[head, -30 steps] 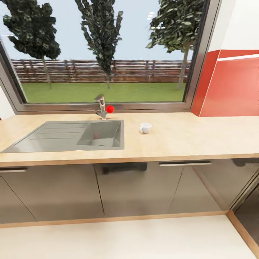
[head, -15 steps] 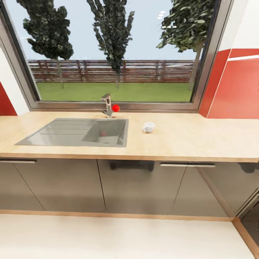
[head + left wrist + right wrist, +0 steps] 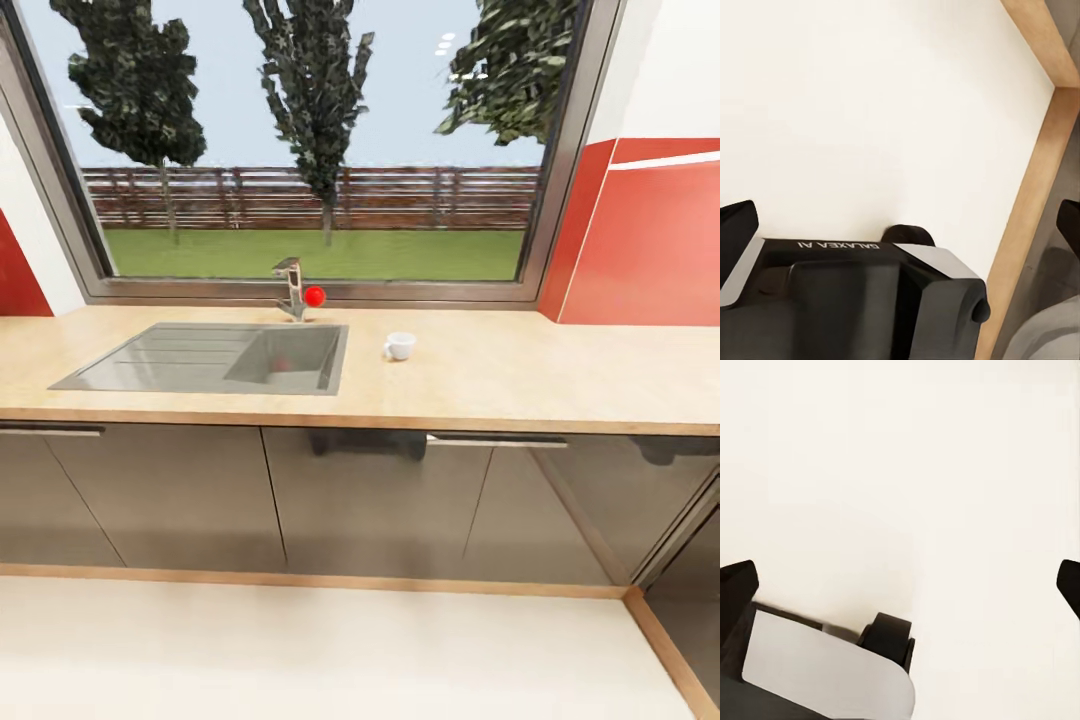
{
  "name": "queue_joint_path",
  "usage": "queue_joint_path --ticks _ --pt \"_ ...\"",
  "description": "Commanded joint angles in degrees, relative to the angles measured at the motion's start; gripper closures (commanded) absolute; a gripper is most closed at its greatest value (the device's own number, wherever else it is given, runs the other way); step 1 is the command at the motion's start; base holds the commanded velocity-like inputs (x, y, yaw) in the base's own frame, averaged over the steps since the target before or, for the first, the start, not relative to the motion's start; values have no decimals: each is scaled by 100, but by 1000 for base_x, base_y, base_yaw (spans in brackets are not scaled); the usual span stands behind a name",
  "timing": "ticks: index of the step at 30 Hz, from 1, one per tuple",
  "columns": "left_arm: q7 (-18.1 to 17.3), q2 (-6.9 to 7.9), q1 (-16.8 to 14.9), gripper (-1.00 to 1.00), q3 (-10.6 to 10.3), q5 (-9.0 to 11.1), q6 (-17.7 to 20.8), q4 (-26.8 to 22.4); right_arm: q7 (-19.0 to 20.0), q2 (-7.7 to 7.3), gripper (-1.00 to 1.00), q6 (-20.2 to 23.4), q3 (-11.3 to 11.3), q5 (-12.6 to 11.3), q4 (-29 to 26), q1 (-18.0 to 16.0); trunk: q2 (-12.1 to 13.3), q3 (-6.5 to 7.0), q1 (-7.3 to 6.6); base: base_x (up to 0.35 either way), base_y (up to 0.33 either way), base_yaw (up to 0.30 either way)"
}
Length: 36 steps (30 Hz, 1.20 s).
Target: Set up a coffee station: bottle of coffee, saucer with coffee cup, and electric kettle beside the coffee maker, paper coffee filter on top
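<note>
**Cup alone on the worktop, arms low and empty**

Coffee cup (image 3: 399,346) upright on the countertop (image 3: 560,385), just right of the sink (image 3: 200,358) and a little in front of the window sill. Touching nothing, with no saucer under it. Handle apparently on the sink side, though too small to be sure. Behind the sink, a steel tap (image 3: 291,288) with a red knob (image 3: 315,296). Beyond that, the window (image 3: 320,150) onto lawn, fence and trees. To the right, a red wall panel (image 3: 650,240). Below the worktop, dark grey cabinets (image 3: 380,500), then pale floor (image 3: 300,650).

Left gripper (image 3: 902,229) spread wide, gripping nothing, pointed down at the floor beside a wooden skirting strip (image 3: 1035,187), above the dark robot base (image 3: 855,300). Right gripper (image 3: 902,585) likewise spread wide and empty, over bare floor.

Judged as a transit or search step: standing well back from the counter, arms down, nothing picked up. Most likely either heading for the cup or looking for the station's place.

Next move, if the cup: drive closer and square up to the counter right of the sink, raise the trunk and one arm to worktop height, then approach from above or from the side opposite the handle. Better to settle the saucer's place beside the coffee maker first.
</note>
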Motion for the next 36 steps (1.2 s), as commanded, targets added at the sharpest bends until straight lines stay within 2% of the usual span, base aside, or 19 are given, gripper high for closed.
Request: queue_joint_path --ticks 1,2,9,13,14,15,20,21,23,24,25,26,31,34,35,36 --pt "-16 2 -2 -100 -34 61 56 -4 21 -11 -100 -14 42 -42 -94 -6 -3 -6 -1 -11 -9 0" --pt "-15 2 -2 -100 -34 61 56 -4 27 -31 -100 4 32 -61 -519 -27 -3 -6 -1 -5 -3 0" --pt "34 2 -2 -100 -34 61 52 -4 49 -36 -100 187 20 -85 -1228 -139 -3 -6 -1 -2 -1 0" --pt "168 2 -2 -100 -34 61 49 -8 56 -36 -100 869 17 -113 -1917 -244 -3 -6 -1 0 0 0" --pt "196 2 -2 -100 -34 61 48 -9 58 -34 -100 1049 16 -116 -2099 -255 -3 -6 -1 0 0 0" --pt "244 2 -2 -100 -34 61 48 -11 67 -31 -100 1417 16 -125 -2477 -271 -3 -6 -1 0 0 0" --pt "313 2 -2 -100 -34 61 48 -12 186 -24 -100 2254 26 -190 -3424 -291 -3 -6 -1 0 0 0" --pt "325 2 -2 -100 -34 61 47 -12 332 -22 -100 2578 28 -227 -3809 -294 -3 -6 -1 0 0 0" --pt "332 2 -2 -100 -34 61 47 -13 556 -17 -100 2931 30 -262 -4214 -296 -3 -6 -1 0 0 0" --pt "339 -1 -2 -100 -34 61 47 -11 877 -8 -100 3355 31 -290 -4694 -298 -3 -6 -1 0 0 0" --pt "348 -9 -2 -100 -34 61 47 -7 1453 6 -100 4063 32 -314 -5577 -299 -3 -6 -1 0 0 0" --pt "351 -12 -2 -100 -34 61 47 -6 1669 13 -100 4341 32 -320 -6000 -301 -3 -6 -1 0 0 0" --pt "354 -14 -2 -100 -34 61 47 -4 1986 30 -100 5146 33 -413 -7208 -400 -3 -6 -1 0 0 0" --pt "356 -12 -2 -100 -34 61 47 -4 2042 23 -100 5661 30 -763 -7583 -753 -3 -6 -1 0 0 0" --pt "365 -11 -2 -100 -34 61 47 -4 2056 8 -100 5962 23 -975 -7668 -1090 -3 -6 -1 0 0 0" --pt "394 -9 -2 -100 -29 61 47 -4 2061 2 -100 6181 20 -1059 -7700 -1353 -3 -6 -1 0 0 0"
